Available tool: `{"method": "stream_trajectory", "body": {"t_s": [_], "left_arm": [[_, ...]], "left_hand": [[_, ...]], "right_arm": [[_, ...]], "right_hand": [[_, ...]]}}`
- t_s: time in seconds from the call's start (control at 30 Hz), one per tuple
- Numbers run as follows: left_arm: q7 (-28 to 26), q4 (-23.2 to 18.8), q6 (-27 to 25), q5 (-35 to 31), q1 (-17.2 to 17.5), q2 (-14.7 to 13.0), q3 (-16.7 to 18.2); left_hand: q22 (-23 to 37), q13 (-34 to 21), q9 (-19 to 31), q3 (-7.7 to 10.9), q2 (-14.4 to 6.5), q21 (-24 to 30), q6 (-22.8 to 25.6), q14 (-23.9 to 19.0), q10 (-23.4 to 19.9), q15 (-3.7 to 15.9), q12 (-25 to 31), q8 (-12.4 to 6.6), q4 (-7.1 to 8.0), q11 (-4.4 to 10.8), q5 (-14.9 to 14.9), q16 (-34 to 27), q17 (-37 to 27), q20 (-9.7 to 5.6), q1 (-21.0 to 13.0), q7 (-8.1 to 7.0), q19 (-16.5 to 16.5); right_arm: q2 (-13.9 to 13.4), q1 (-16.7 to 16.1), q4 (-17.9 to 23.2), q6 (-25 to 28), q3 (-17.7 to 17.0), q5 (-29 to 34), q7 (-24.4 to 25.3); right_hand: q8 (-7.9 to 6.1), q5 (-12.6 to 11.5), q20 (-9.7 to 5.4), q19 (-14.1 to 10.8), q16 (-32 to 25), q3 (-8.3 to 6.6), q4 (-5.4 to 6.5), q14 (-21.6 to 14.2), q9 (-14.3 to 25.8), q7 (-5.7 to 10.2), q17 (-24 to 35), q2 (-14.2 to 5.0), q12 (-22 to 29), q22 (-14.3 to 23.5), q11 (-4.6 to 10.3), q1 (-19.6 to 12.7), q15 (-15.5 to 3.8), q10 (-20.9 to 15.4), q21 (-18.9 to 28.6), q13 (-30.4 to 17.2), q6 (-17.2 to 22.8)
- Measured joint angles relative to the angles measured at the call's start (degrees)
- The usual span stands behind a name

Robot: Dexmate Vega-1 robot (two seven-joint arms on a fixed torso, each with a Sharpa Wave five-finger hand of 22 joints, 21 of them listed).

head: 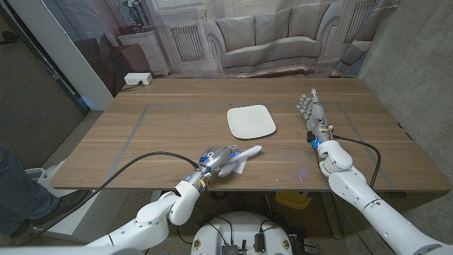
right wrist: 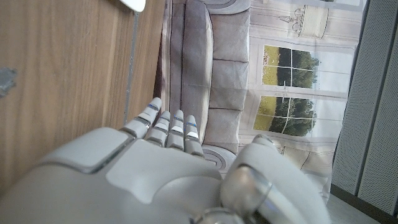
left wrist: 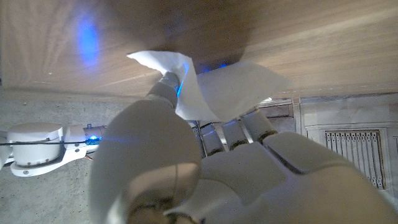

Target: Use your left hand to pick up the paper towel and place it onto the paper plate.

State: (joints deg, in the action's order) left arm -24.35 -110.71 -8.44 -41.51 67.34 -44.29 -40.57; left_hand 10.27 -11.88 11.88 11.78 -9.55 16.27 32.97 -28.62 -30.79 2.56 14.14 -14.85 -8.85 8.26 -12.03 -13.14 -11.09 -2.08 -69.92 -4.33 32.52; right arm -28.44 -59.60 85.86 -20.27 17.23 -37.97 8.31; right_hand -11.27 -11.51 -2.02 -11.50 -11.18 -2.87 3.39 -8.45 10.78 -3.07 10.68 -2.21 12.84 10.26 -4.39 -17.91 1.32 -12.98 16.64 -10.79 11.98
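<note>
The white paper towel [head: 245,154] is crumpled near the table's front edge, and my left hand [head: 218,161] holds it. In the left wrist view the towel [left wrist: 227,87] is pinched between the thumb and the fingers of my left hand [left wrist: 211,168], close over the wood. The square white paper plate [head: 250,121] lies at mid-table, beyond the towel and a little to its right. My right hand [head: 309,110] hovers edge-down to the right of the plate, fingers straight and apart, holding nothing. A corner of the plate [right wrist: 132,4] shows past my right hand [right wrist: 161,168].
A black cable [head: 134,164] runs along my left arm over the table's front left. A white box [head: 137,79] sits on the back left corner. A person's leg [head: 18,188] stands at the left edge. A concrete wall [head: 417,64] borders the right side.
</note>
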Motion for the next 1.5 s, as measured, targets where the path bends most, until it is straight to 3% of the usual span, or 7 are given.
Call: {"method": "stream_trajectory", "body": {"t_s": [0.53,0.97,1.5], "left_arm": [[-2.7,-0.56,-0.96,-1.21,0.22,0.33,0.67],[-4.61,0.05,1.01,0.55,0.21,0.7,1.37],[-6.4,0.09,2.57,1.08,0.62,0.61,2.15]], "left_hand": [[0.0,0.0,-0.01,1.87,-0.77,0.0,3.16,-2.66,-2.56,0.43,0.0,-0.45,0.56,0.15,0.9,-0.18,0.0,-1.03,-1.22,0.24,0.44],[0.0,0.17,-0.17,4.99,0.28,1.98,8.47,-9.54,-8.3,0.97,0.28,-1.33,0.26,-0.27,1.64,-0.65,0.01,-1.64,-3.93,0.9,6.99],[-0.15,0.01,-0.17,5.94,0.58,2.18,9.87,-11.02,-9.6,1.27,0.27,-1.32,0.25,-0.19,1.65,-0.65,0.01,-1.92,-4.84,0.44,7.89]], "right_arm": [[0.01,-0.09,0.28,-0.44,-0.19,0.03,-0.12],[0.05,-0.55,0.56,-1.04,-0.45,0.1,-0.06],[0.05,-1.19,1.01,-1.73,-0.81,0.11,0.06]], "right_hand": [[0.0,0.0,-0.32,-0.32,0.0,0.17,-0.17,0.0,0.0,0.0,0.0,0.0,0.0,0.0,0.0,0.0,0.0,0.0,0.0,0.0,0.0],[0.0,0.0,-0.32,-0.31,0.0,0.17,-0.16,0.0,0.0,0.0,0.0,0.0,0.0,0.0,0.0,0.0,0.0,0.0,-0.34,0.0,0.0],[0.0,0.0,-0.32,-0.31,0.0,0.16,-0.16,0.0,0.0,0.0,0.0,0.0,0.0,0.0,0.0,0.0,0.0,0.0,-0.63,0.0,0.0]]}}
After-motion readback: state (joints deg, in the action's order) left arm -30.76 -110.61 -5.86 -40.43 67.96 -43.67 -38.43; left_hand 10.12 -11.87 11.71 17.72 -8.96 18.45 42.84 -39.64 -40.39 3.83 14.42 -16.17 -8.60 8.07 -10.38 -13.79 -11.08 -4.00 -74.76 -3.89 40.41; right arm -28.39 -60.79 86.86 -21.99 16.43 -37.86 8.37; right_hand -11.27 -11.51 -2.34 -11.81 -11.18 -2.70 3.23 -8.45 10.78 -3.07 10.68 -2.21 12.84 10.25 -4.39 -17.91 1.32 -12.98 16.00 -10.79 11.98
